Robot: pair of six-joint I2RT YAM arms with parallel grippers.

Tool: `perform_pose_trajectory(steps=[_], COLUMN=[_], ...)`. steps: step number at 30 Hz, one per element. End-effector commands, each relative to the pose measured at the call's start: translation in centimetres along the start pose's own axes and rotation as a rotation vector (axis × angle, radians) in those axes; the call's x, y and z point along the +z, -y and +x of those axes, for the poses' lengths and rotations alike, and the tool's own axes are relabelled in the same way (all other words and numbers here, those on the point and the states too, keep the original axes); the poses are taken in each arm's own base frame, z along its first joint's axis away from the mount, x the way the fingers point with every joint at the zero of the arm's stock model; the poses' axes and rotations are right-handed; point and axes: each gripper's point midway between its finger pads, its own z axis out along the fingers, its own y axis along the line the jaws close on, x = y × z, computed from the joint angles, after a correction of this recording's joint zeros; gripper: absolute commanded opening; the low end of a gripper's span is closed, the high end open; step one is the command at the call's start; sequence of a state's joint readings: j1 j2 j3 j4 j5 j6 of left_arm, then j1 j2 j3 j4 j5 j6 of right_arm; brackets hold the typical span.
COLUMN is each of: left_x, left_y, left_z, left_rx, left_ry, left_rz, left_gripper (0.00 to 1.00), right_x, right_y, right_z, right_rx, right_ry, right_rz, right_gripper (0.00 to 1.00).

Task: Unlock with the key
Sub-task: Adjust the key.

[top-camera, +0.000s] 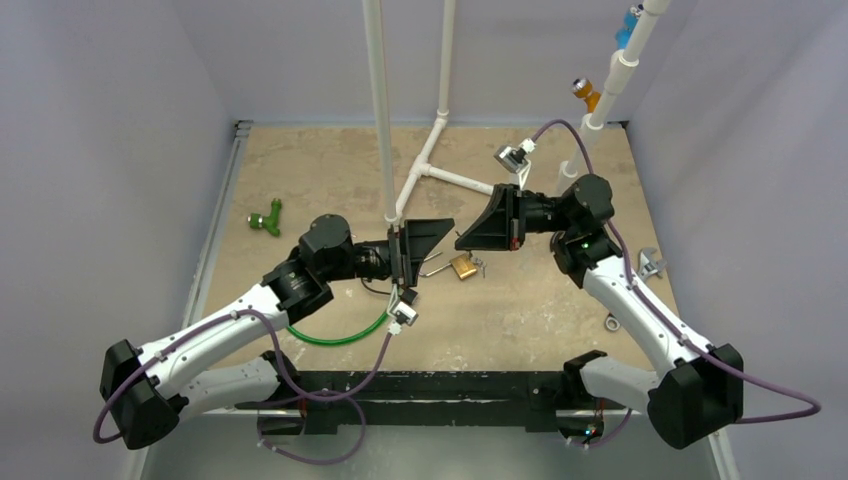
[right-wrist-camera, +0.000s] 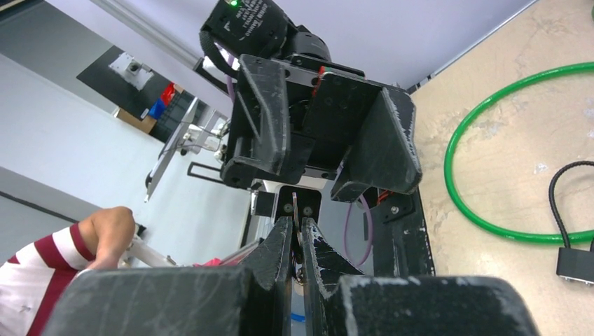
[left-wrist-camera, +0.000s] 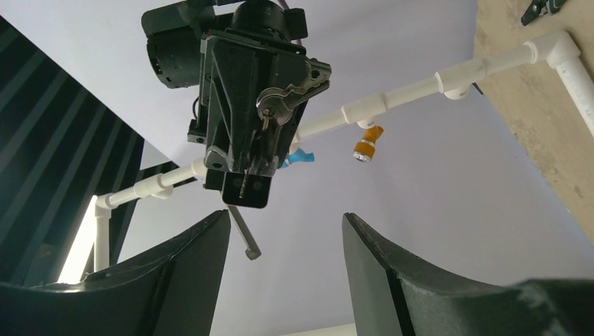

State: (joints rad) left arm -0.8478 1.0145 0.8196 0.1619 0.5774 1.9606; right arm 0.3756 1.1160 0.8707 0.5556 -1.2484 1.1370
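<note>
The right hand (right-wrist-camera: pixel 295 222) is clenched on the small silver metal key (left-wrist-camera: pixel 284 103); the left hand (left-wrist-camera: pixel 286 218) is released. The small brass padlock (top-camera: pixel 462 267) lies on the beige counter (top-camera: pixel 320 160) beneath them. I would steady it before inserting.

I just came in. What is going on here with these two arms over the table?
The right gripper is shut on a key and holds it in the air, with more keys hanging from the same ring. The left gripper is open and empty, and faces the right one closely. The brass padlock lies on the table below them, and neither arm touches it. The key is not yet in the lock.
</note>
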Motion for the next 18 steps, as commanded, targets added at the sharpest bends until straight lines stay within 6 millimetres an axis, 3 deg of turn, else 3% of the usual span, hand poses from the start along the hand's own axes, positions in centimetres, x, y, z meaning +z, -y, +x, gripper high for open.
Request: perform_pose_trajectory(steps=[1, 18], left_x=[0.0, 0.1], left_y=[-1.5, -2.7], left_z=[0.1, -0.6], left_rx=[0.062, 0.066], left_ry=[-0.002, 0.0], left_rz=[-0.028, -0.043], left_gripper=[0.59, 0.52], right_x=[0.5, 1.6], right_y=[0.2, 2.1], right_z=[-0.4, -0.8], right_rx=[-0.028, 0.002], right_ry=[-0.008, -0.028], right_rz=[0.005, 0.021], right_gripper=[0.0, 0.0])
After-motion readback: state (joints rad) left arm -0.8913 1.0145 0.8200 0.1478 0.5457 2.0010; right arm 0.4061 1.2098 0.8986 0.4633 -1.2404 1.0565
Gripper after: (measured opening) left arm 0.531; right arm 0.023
